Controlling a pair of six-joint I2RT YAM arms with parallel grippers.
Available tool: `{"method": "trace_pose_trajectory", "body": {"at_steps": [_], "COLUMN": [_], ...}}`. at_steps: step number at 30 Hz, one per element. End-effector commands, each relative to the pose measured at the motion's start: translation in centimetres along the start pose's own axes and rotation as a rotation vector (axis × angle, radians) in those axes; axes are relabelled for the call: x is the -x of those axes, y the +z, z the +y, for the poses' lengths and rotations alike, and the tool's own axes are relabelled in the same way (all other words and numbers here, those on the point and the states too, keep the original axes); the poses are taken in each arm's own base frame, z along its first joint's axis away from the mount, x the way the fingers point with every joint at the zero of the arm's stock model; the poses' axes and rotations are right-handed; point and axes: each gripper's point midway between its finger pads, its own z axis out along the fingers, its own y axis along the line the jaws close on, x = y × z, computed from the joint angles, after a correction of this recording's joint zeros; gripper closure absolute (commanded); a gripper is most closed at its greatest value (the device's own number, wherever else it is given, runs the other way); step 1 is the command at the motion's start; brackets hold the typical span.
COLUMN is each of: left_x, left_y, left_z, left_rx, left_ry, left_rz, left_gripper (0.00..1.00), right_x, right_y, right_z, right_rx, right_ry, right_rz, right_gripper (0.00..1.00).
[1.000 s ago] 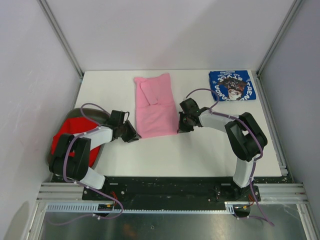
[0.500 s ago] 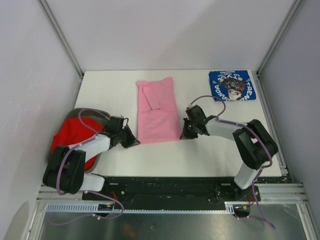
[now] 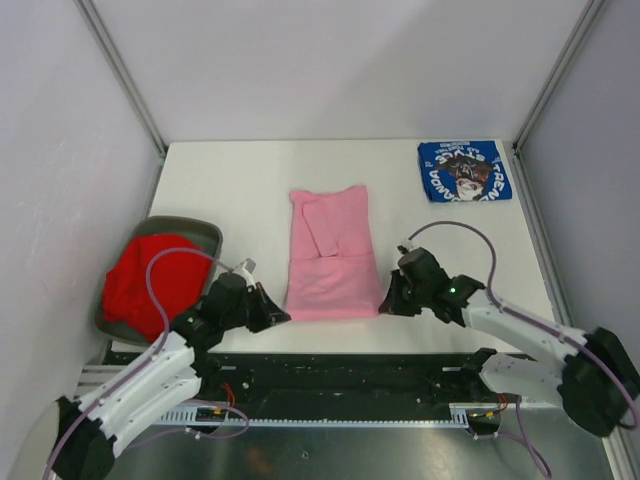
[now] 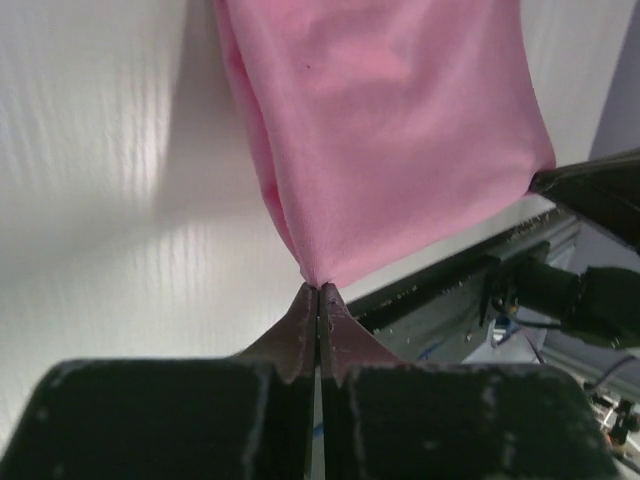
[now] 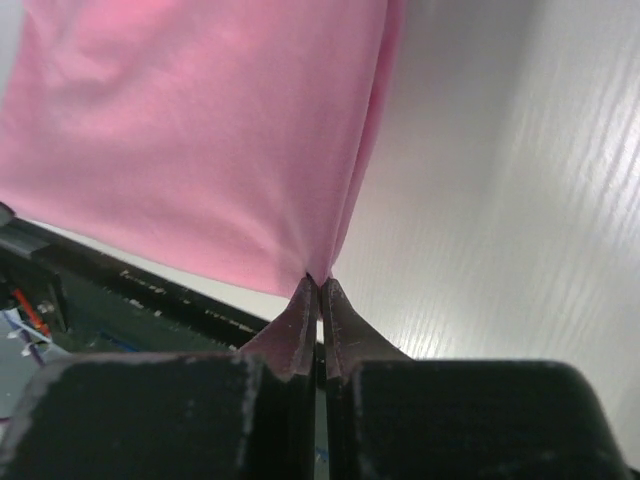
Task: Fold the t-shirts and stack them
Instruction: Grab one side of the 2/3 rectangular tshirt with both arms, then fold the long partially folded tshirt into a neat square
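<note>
Table (image 3: 230,190): pink shirt (image 3: 332,255) flat at middle, hem at near edge. Red shirt (image 3: 150,275) in bin (image 3: 200,228); blue shirt (image 3: 464,171) far right. Left gripper (image 3: 275,316), right gripper (image 3: 385,303) each clamped tight on a hem corner. Judgement: lift both level, hem taut, fold toward collar.

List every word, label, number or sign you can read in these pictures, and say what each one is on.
Blue t-shirt: white lettering around a dark cartoon print, too small and turned the wrong way to read.
Pink t-shirt: no text.
Red t-shirt: no text showing.
Both wrist views: no text in view.
</note>
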Motion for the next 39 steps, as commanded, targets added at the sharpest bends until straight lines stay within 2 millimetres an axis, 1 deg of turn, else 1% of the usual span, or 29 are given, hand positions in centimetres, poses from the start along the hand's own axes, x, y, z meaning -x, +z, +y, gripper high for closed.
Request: {"method": "trace_pose_trajectory", "body": {"at_steps": [1, 4, 8, 11, 14, 16, 19, 21, 23, 24, 28, 31, 34, 36, 38, 39], "left_x": [-1.5, -1.7, -1.2, -0.7, 0.6, 2.0, 4.6, 6.8, 9.8, 11.5, 17.2, 21.5, 25.9, 28.7, 31.2, 32.4], "left_y": [-1.2, -1.6, -2.1, -2.6, -3.3, -3.7, -3.9, -3.8, -3.9, -3.8, -2.8, -0.5, 2.7, 5.3, 8.4, 9.8], "left_z": [0.6, 0.2, -0.7, -1.6, -3.1, -4.2, -5.4, -6.2, -7.0, -7.7, -9.2, -10.3, -10.5, -9.9, -8.6, -8.1], "left_rx": [0.006, -0.019, -0.042, -0.06, -0.081, -0.074, -0.039, -0.013, 0.013, 0.018, 0.04, 0.052, 0.068, 0.083, 0.105, 0.109], "left_ry": [-0.036, -0.029, -0.011, 0.002, 0.021, 0.033, 0.039, 0.038, 0.043, 0.047, 0.051, 0.062, 0.073, 0.068, 0.052, 0.049], "left_rz": [0.005, 0.0, -0.014, -0.027, -0.065, -0.107, -0.143, -0.169, -0.216, -0.234, -0.283, -0.283, -0.276, -0.269, -0.258, -0.253], "left_gripper": [1.0, 1.0, 1.0, 1.0, 1.0, 1.0, 1.0, 1.0, 1.0, 1.0, 1.0, 1.0, 1.0, 1.0, 1.0, 1.0], "right_x": [-0.6, -0.8, -0.6, -0.2, 1.1, 2.7, 5.8, 8.3, 11.2, 12.8, 18.3, 22.6, 26.7, 29.5, 32.5, 33.7], "right_y": [-2.5, -3.2, -3.5, -3.8, -4.5, -5.0, -5.4, -5.4, -5.4, -5.3, -4.4, -2.8, -0.3, 1.8, 4.5, 5.9], "right_z": [-1.4, -1.0, -1.3, -1.0, -0.5, -0.1, 0.7, 1.5, 2.1, 2.3, 3.6, 3.8, 3.2, 2.8, 2.1, 1.6], "right_rx": [-0.06, -0.042, -0.064, -0.056, -0.059, -0.067, -0.068, -0.063, -0.052, -0.051, -0.021, -0.01, 0.002, 0.014, 0.005, -0.003], "right_ry": [0.048, 0.054, 0.05, 0.047, 0.046, 0.039, 0.025, 0.019, 0.023, 0.026, 0.026, 0.037, 0.057, 0.066, 0.068, 0.07], "right_rz": [-0.042, -0.052, -0.086, -0.101, -0.133, -0.157, -0.196, -0.224, -0.251, -0.269, -0.305, -0.33, -0.342, -0.347, -0.352, -0.35], "right_gripper": [1.0, 1.0, 1.0, 1.0, 1.0, 1.0, 1.0, 1.0, 1.0, 1.0, 1.0, 1.0, 1.0, 1.0, 1.0, 1.0]}}
